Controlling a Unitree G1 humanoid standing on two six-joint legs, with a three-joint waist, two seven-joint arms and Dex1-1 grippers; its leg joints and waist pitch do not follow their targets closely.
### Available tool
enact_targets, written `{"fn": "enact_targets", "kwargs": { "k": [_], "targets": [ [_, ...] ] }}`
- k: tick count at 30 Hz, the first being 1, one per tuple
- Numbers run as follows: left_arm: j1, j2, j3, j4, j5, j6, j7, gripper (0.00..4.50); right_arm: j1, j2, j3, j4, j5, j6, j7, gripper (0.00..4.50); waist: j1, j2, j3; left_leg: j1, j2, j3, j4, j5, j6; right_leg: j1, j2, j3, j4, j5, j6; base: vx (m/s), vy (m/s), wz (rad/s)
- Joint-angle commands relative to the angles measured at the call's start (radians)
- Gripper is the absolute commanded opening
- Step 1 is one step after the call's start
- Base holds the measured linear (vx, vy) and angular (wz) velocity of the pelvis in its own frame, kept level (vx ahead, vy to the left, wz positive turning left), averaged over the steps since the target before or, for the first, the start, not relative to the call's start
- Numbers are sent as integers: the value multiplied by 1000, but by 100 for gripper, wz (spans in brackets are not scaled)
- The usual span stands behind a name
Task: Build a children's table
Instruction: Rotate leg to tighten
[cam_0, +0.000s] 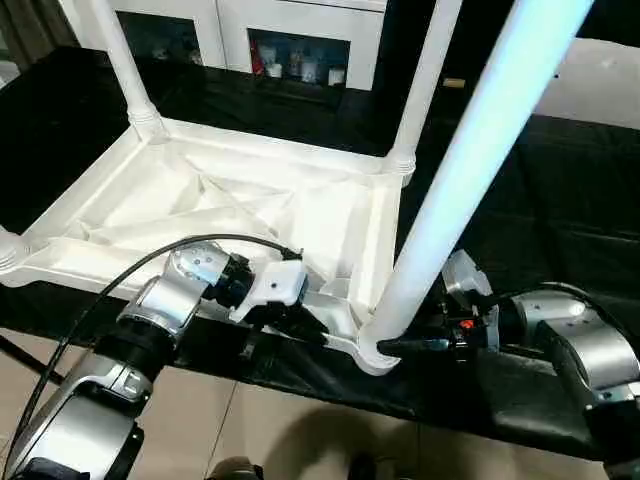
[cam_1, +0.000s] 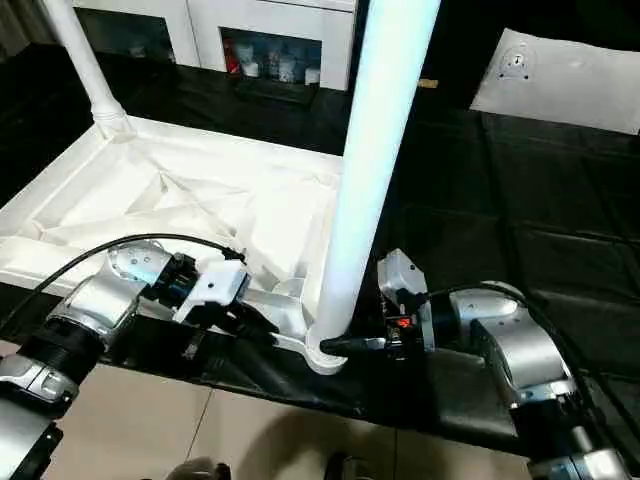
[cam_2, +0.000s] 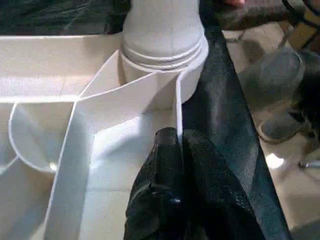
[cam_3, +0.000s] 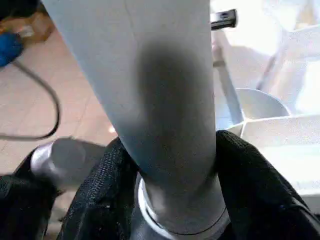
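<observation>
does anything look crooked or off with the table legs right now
No: the near leg held by the right hand stands straight in its corner socket, like the two far legs. It looks fully seated.

Head stereo pair: looks forward and down over both silver forearms onto the upturned table top (cam_0: 250, 205) on black cloth; both eyes share the near corner leg (cam_1: 375, 150), offset sideways between them. Left wrist camera: very close, sighting along the left gripper (cam_2: 179, 142) at the top's rim wall and a corner socket. Right wrist camera: closer still, facing that near leg between the right gripper (cam_3: 172, 165) fingers.
</observation>
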Motion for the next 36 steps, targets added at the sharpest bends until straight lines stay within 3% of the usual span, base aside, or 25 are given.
{"fn": "enact_targets", "kwargs": {
  "k": [1, 2, 4, 7, 9, 10, 11, 12, 14, 15, 17, 18, 20, 23, 25, 27, 28, 31, 33, 34, 35, 36],
  "targets": [
    [3, -58, -18, -2, 49, 62, 142, 0, 13, 95, 5, -34, -9, 54, -182, 200, -6, -10, -61, -8, 38, -5, -69, -118, 74, 64, -74, 64, -77, -403, -135, 0, 0, 0],
    [0, -77, -8, 2, 60, 93, 202, 0, 18, 139, -1, -38, -28, 71, -263, 200, -10, -10, -54, -2, 33, -5, -71, -149, 53, 57, -73, 61, -91, -486, -104, 0, 0, 0],
    [0, -108, 7, -3, 62, 144, 271, 0, 22, 200, -5, -46, -48, 96, -361, 199, -26, -14, -49, 0, 21, -11, -71, -187, 23, 56, -73, 48, -116, -652, -27, 0, 0, 0],
    [1, -130, 16, -13, 62, 177, 314, 0, 23, 246, -4, -51, -60, 113, -426, 198, -51, -11, -46, 1, 21, -20, -73, -246, 20, 55, -72, 33, -133, -702, 9, 0, 0, 0],
    [-13, -196, 43, -25, 80, 274, 459, 0, 5, 376, -4, -33, -105, 158, -611, 198, -65, -4, -44, 0, 28, -26, -80, -276, 17, 57, -73, 24, -139, -687, 7, 0, 0, 0],
    [-13, -196, 43, -25, 80, 274, 459, 0, 5, 376, -4, -33, -105, 158, -611, 198, -77, -1, -42, 8, 30, -31, -80, -319, 9, 54, -74, 14, -146, -692, 6, 0, 0, 0],
    [-14, -198, 45, -25, 81, 278, 466, 0, 4, 381, -4, -31, -106, 161, -619, 198, -83, -2, -41, 7, 29, -34, -80, -337, 12, 58, -75, 9, -150, -695, 12, 0, 0, 0],
    [-24, -224, 60, -25, 87, 314, 527, 0, -12, 429, -14, -9, -120, 174, -691, 196, -91, 2, -40, 3, 34, -38, -84, -358, 16, 63, -77, 7, -151, -682, 16, -34, 58, -8],
    [-43, -269, 88, -30, 98, 380, 632, 0, -49, 505, -39, 41, -146, 186, -818, 196, -106, 12, -41, 15, 40, -42, -85, -407, 9, 62, -81, -7, -156, -639, -3, -28, 59, -6],
    [-43, -269, 88, -30, 98, 380, 632, 0, -49, 505, -39, 41, -146, 186, -818, 196, -117, 13, -38, 9, 48, -52, -94, -451, 6, 72, -81, -18, -152, -611, -1, -22, 65, -6],
    [-51, -307, 105, -52, 111, 429, 705, 0, -79, 561, -65, 79, -160, 189, -915, 196, -126, 17, -35, 17, 54, -53, -101, -508, 1, 69, -84, -16, -152, -573, -11, -23, 61, -4],
    [-50, -316, 106, -63, 117, 440, 718, 0, -84, 571, -69, 84, -161, 188, -931, 196, -133, 13, -32, 20, 50, -53, -99, -524, 0, 67, -87, -17, -154, -582, -12, 0, 0, 0],
    [-34, -323, 96, -93, 127, 449, 715, 0, -77, 572, -72, 76, -166, 171, -939, 252, -134, 12, -36, 18, 41, -49, -94, -487, 9, 67, -97, -9, -159, -598, -11, 0, 0, 0],
    [-11, -308, 84, -115, 137, 443, 699, 0, -59, 553, -84, 56, -175, 140, -923, 276, -124, 9, -41, 5, 39, -42, -92, -368, 29, 68, -104, 9, -152, -560, -37, 0, 0, 0],
    [3, -287, 75, -125, 144, 440, 686, 0, -49, 535, -100, 40, -179, 116, -911, 302, -116, 7, -45, -1, 40, -35, -92, -291, 41, 65, -97, 26, -132, -467, -84, 0, 0, 0],
    [10, -270, 70, -129, 145, 429, 668, 0, -44, 518, -110, 32, -176, 96, -898, 315, -112, 3, -45, -3, 39, -31, -91, -274, 49, 64, -94, 35, -123, -444, -101, 0, 0, 0],
    [18, -245, 65, -129, 143, 411, 640, 0, -38, 489, -126, 18, -163, 71, -867, 322, -108, -2, -50, -12, 36, -28, -89, -233, 66, 68, -91, 43, -110, -415, -118, 0, 0, 0],
    [25, -222, 57, -137, 139, 395, 608, 0, -33, 458, -135, 7, -146, 52, -834, 355, -92, -8, -59, -14, 33, -19, -81, -142, 103, 66, -84, 60, -89, -331, -150, 0, 0, 0],
    [34, -188, 45, -143, 133, 360, 546, 0, -21, 396, -134, -6, -132, 26, -753, 360, -89, -9, -60, -12, 29, -14, -78, -141, 114, 63, -83, 62, -91, -356, -155, 39, -59, 3],
    [38, -174, 41, -144, 129, 345, 518, 0, -16, 370, -133, -10, -128, 16, -717, 370, -84, -10, -67, -22, 26, -12, -71, -96, 128, 69, -81, 67, -78, -310, -167, 39, -62, 3],
    [39, -170, 40, -144, 129, 340, 510, 0, -15, 363, -133, -11, -127, 13, -706, 384, -84, -10, -67, -22, 26, -12, -71, -96, 128, 69, -81, 67, -78, -310, -167, 40, -60, 0],
    [45, -145, 27, -147, 117, 298, 445, 0, -8, 315, -129, -16, -117, -1, -634, 402, -77, -8, -71, -26, 25, -10, -66, -40, 155, 72, -77, 65, -68, -220, -183, 0, 0, 0]
  ]
}}
